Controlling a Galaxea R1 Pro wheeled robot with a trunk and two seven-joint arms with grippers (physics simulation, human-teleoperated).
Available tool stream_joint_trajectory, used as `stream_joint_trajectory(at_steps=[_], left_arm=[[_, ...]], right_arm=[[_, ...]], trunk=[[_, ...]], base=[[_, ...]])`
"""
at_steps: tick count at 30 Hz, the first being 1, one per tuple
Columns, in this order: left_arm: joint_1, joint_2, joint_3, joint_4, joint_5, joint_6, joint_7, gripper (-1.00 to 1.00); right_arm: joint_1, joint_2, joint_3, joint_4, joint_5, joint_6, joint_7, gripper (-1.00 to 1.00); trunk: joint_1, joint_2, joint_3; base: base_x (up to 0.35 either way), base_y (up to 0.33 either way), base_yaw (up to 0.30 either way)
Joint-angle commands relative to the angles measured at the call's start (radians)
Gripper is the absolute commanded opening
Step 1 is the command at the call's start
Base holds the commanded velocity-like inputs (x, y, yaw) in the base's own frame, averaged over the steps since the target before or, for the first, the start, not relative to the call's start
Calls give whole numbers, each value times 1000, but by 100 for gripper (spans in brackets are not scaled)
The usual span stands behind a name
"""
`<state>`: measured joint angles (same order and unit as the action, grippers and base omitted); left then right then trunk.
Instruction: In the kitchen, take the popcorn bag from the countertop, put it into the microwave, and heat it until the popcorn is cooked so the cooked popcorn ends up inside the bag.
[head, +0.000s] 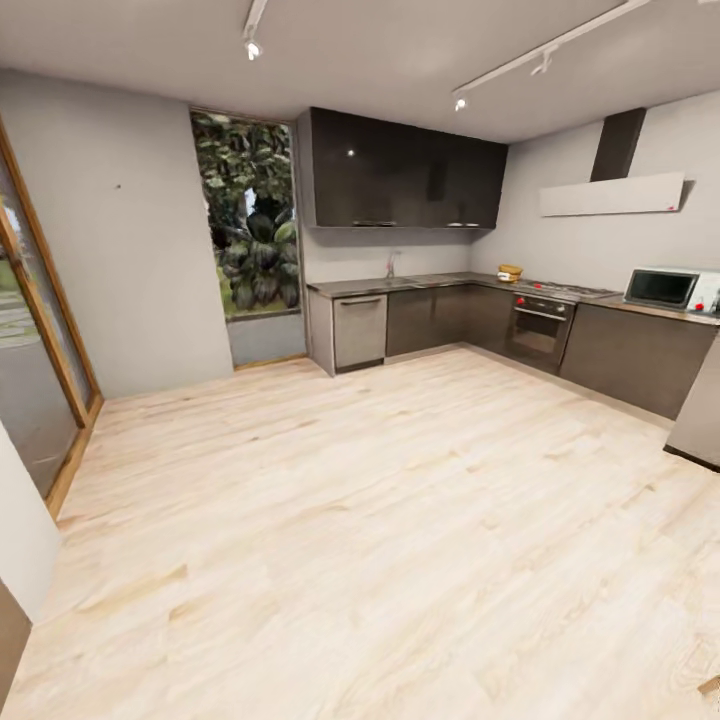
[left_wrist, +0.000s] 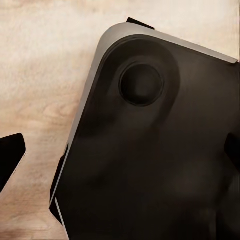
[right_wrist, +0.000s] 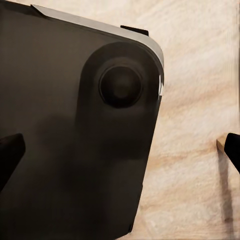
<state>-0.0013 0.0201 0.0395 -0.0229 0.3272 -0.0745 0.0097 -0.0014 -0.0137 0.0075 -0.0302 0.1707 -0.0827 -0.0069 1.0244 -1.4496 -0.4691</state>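
Observation:
Far across the room, the popcorn bag (head: 510, 271) shows as a small tan-brown lump on the grey L-shaped countertop (head: 440, 281), near its corner. The pale microwave (head: 668, 288) with a dark glass door stands on the right run of the countertop. In the left wrist view my left gripper (left_wrist: 121, 155) hangs open over my own dark base, with one dark fingertip at each side edge. My right gripper (right_wrist: 121, 152) is open the same way in the right wrist view. Nothing is between either pair of fingers.
A wide light wooden floor (head: 380, 520) lies between me and the dark cabinets. A steel built-in oven (head: 540, 330) sits between bag and microwave. A glass door (head: 35, 330) is at the left, a window with plants (head: 250, 220) at the back. My dark base (left_wrist: 150, 150) is below both grippers.

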Motion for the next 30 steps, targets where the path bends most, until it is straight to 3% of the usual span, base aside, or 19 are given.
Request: stream_joint_trajectory(at_steps=[1,14,30], left_arm=[[0,0,3,0,1,-2,1,100],[0,0,3,0,1,-2,1,100],[0,0,3,0,1,-2,1,100]], right_arm=[[0,0,0,0,7,-2,-1,100],[0,0,0,0,7,-2,-1,100],[0,-3,0,0,7,0,-1,100]], trunk=[[1,0,-1],[1,0,-1],[1,0,-1]], base=[[336,1,-245],[336,0,-231],[336,0,-11]])
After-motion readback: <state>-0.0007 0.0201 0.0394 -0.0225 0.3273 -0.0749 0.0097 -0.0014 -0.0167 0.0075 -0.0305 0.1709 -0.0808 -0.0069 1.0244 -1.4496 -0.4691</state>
